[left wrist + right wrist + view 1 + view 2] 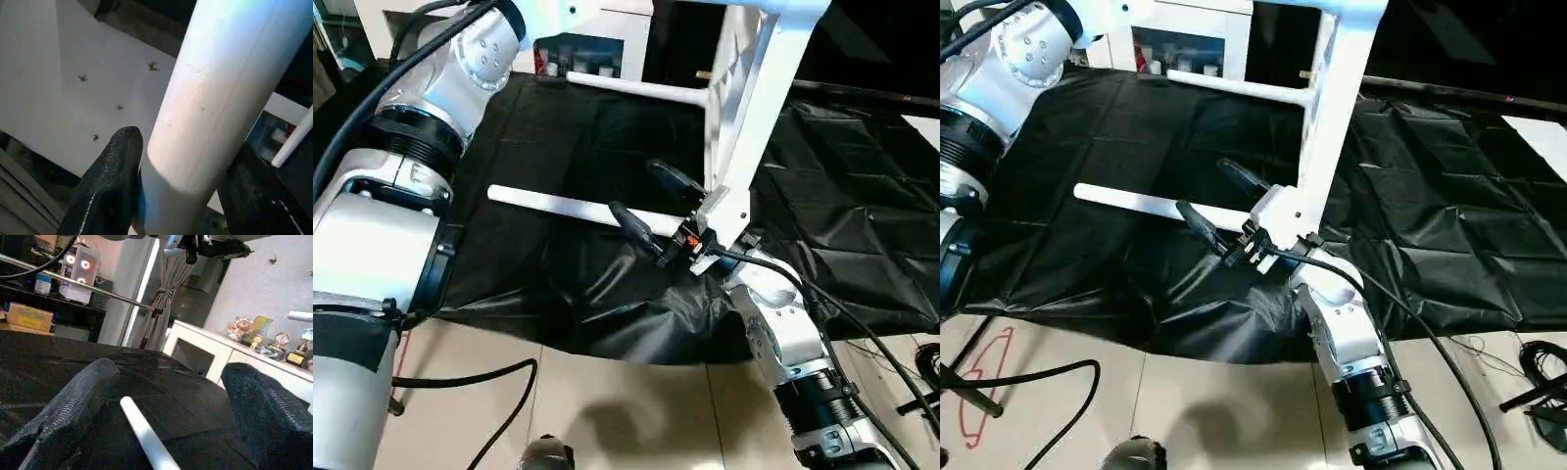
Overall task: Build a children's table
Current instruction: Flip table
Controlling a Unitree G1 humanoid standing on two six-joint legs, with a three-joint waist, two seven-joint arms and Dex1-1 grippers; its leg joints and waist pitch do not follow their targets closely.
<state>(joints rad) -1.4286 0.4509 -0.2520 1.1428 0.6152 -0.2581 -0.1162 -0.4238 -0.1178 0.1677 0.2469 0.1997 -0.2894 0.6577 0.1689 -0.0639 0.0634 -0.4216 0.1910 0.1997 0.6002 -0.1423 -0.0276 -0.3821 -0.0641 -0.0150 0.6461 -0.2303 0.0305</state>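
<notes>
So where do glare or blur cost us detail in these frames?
Left eye view: the table leg held up is washed out white and the black sheet shows sheen on its folds. Left wrist view: the leg is close and soft, with a blue tint on top.

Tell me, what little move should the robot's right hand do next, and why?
Probably ease the right gripper down and shut on the leg fixed to the table frame. Its jaws stand open with the leg held up above the black sheet between them, not yet gripped, while the left gripper already holds another leg.
</notes>
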